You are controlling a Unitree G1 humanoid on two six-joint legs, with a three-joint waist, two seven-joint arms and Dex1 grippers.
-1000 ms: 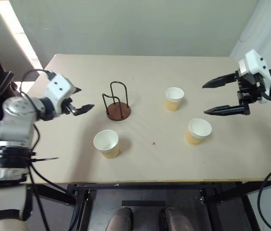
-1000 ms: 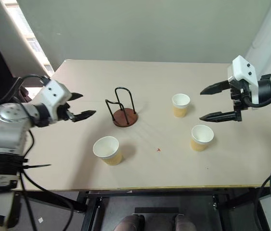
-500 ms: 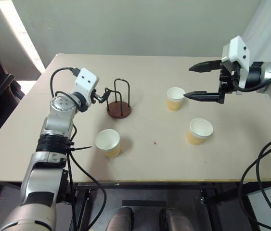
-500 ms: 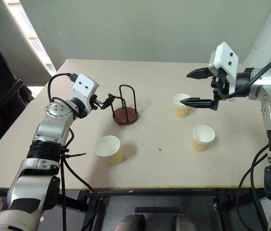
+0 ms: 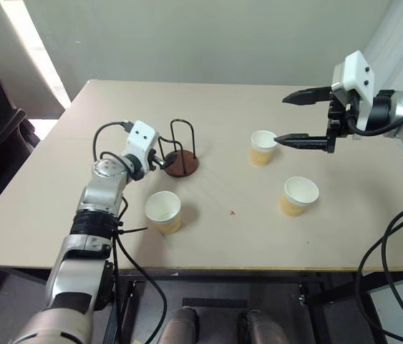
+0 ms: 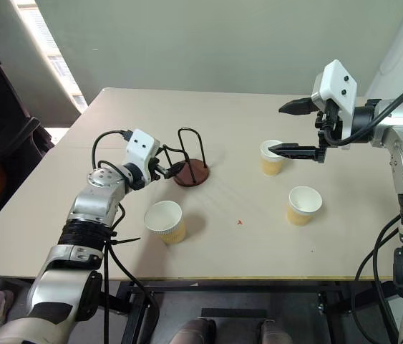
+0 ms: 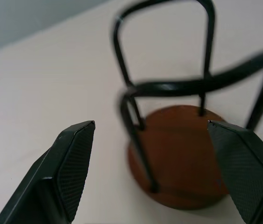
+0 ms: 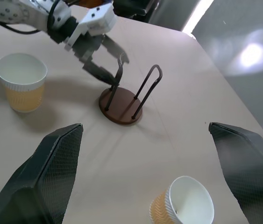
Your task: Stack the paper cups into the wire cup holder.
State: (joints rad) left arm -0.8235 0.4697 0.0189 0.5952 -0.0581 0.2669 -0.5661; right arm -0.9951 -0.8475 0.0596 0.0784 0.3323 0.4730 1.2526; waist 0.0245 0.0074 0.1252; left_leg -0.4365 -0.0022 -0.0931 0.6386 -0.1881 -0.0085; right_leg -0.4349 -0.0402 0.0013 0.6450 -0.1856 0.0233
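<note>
While the three tan paper cups with white rims (image 5: pixel 163 211) (image 5: pixel 262 147) (image 5: pixel 299 196) stand loose on the pale tabletop (image 5: pixel 208 244), none stacked, have the left black two-fingered gripper (image 6: pixel 172 168) moved in since a second ago, jaws spread astride the near arch of the reddish-brown disc wire cup holder (image 5: pixel 183 162). Looks like steadying the holder. Right gripper (image 5: pixel 298 117) swung inward, wide open, hovering at the far cup; first pickup likely.
</note>
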